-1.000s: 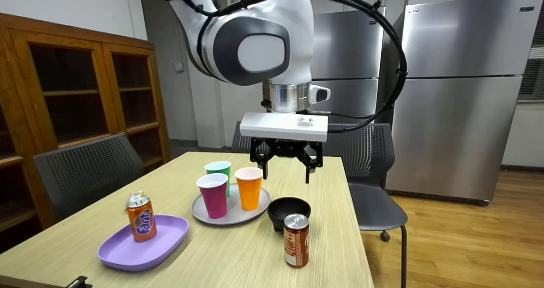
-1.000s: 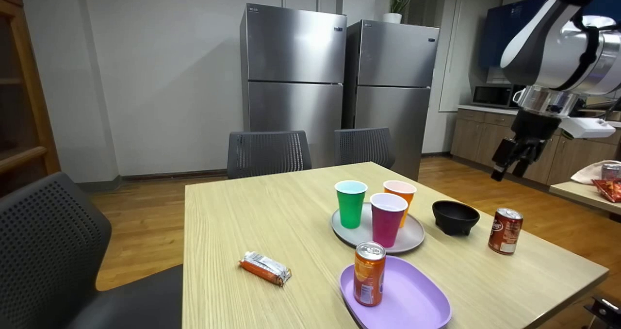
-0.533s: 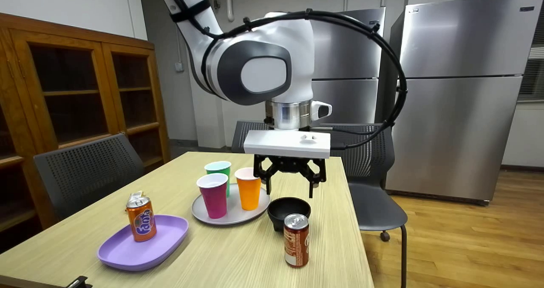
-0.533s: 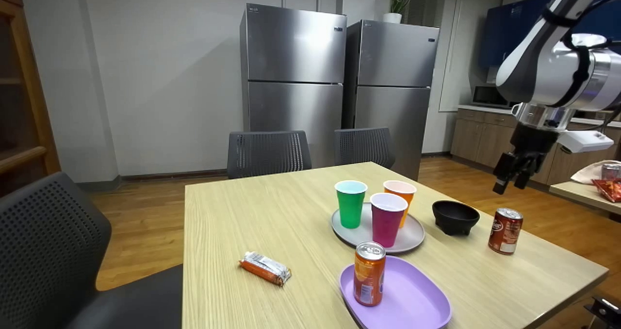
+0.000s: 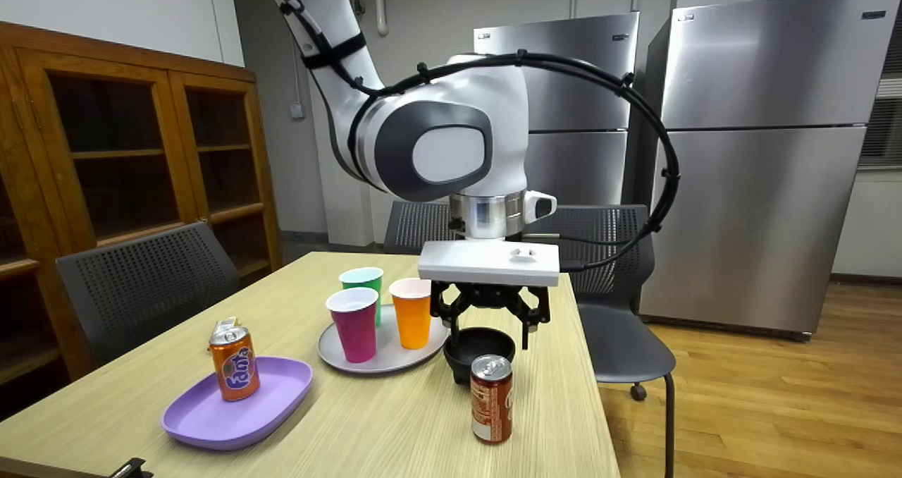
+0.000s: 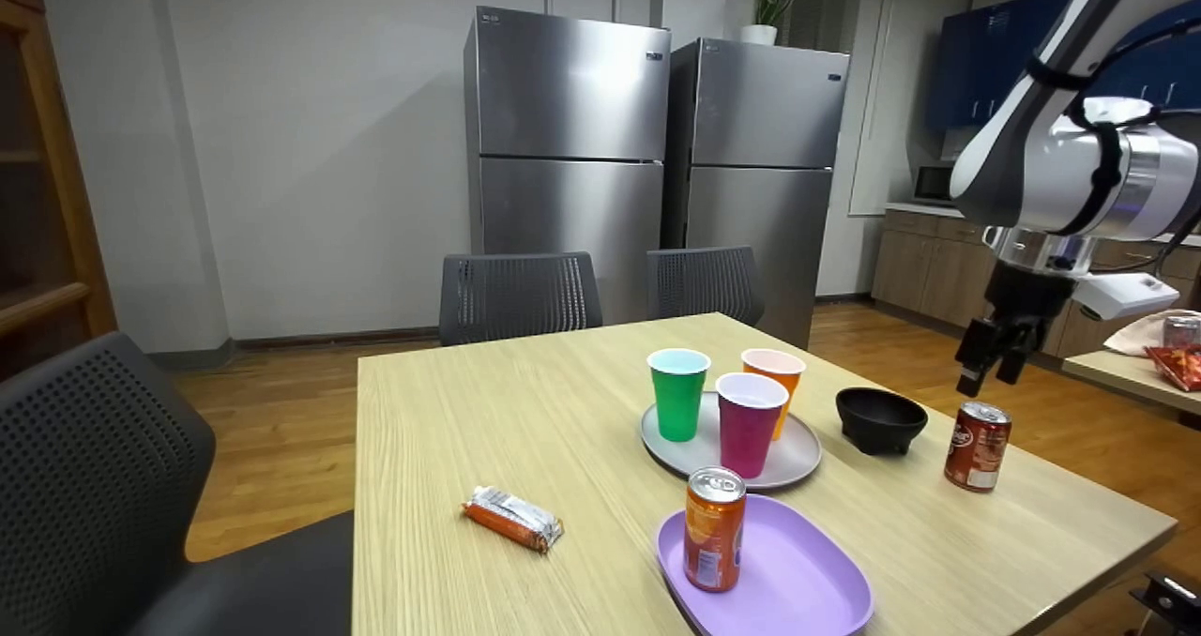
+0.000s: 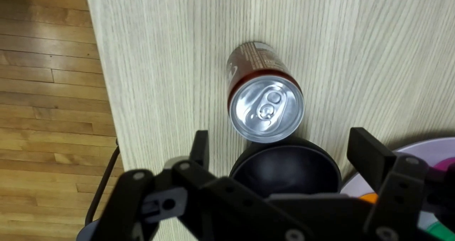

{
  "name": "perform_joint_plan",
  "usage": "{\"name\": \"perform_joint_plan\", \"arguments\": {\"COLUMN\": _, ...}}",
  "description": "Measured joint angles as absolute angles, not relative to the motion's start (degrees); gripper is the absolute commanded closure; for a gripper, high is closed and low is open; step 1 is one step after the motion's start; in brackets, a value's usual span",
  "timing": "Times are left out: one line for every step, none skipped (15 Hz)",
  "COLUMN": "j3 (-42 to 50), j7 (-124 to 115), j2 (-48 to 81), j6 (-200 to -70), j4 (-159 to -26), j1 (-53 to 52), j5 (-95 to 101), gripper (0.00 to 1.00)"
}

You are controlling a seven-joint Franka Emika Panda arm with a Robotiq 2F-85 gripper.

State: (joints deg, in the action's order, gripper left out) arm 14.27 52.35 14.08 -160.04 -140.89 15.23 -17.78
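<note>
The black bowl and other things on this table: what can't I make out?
Black bowl: partly hidden by the gripper in the wrist view, and by the reddish-brown can in an exterior view.
Orange cup: mostly covered by the gripper in the wrist view.
Green cup: cut off by the wrist view's edge.
Wrapped bar: print too small in an exterior view.

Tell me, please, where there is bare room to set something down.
In an exterior view, the widest bare stretch of table lies between the wrapped bar, the gray plate and the far edge. Another lies between the purple tray and the brown can. It is crowded around the black bowl, with plate, can and open tool nearby.
</note>
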Motion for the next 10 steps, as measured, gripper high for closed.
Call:
{"name": "perform_joint_plan", "arguments": {"j3": 14.27, "j7": 52.54, "j2": 14.75, "j6": -160.26, "j4": -140.58, "j1": 15.23, "j5": -17.78, "gripper": 0.0}}
{"name": "perform_joint_plan", "arguments": {"j3": 14.28, "j7": 52.7, "j2": 15.4, "j6": -160.46, "j4": -140.27, "j1": 15.23, "j5": -17.78, "gripper": 0.0}}
{"name": "perform_joint_plan", "arguments": {"j3": 14.28, "j7": 52.89, "j2": 16.01, "j6": -160.67, "j4": -140.0, "j1": 15.23, "j5": -17.78, "gripper": 0.0}}
{"name": "perform_joint_plan", "arguments": {"j3": 14.28, "j7": 53.12, "j2": 16.57, "j6": -160.83, "j4": -139.75, "j1": 15.23, "j5": -17.78, "gripper": 0.0}}
{"name": "perform_joint_plan", "arguments": {"j3": 14.28, "j7": 53.34, "j2": 17.09, "j6": -161.04, "j4": -139.58, "j1": 15.23, "j5": -17.78, "gripper": 0.0}}
{"name": "perform_joint_plan", "arguments": {"j3": 14.27, "j7": 53.64, "j2": 17.55, "j6": -161.23, "j4": -139.44, "j1": 15.24, "j5": -17.78, "gripper": 0.0}}
{"name": "perform_joint_plan", "arguments": {"j3": 14.27, "j7": 54.02, "j2": 17.95, "j6": -161.4, "j4": -139.36, "j1": 15.27, "j5": -17.78, "gripper": 0.0}}
{"name": "perform_joint_plan", "arguments": {"j3": 14.27, "j7": 54.45, "j2": 18.35, "j6": -161.58, "j4": -139.34, "j1": 15.32, "j5": -17.78, "gripper": 0.0}}
{"name": "perform_joint_plan", "arguments": {"j3": 14.27, "j7": 54.86, "j2": 18.72, "j6": -161.75, "j4": -139.34, "j1": 15.39, "j5": -17.78, "gripper": 0.0}}
{"name": "perform_joint_plan", "arguments": {"j3": 14.27, "j7": 55.2, "j2": 19.05, "j6": -161.83, "j4": -139.34, "j1": 15.47, "j5": -17.78, "gripper": 0.0}}
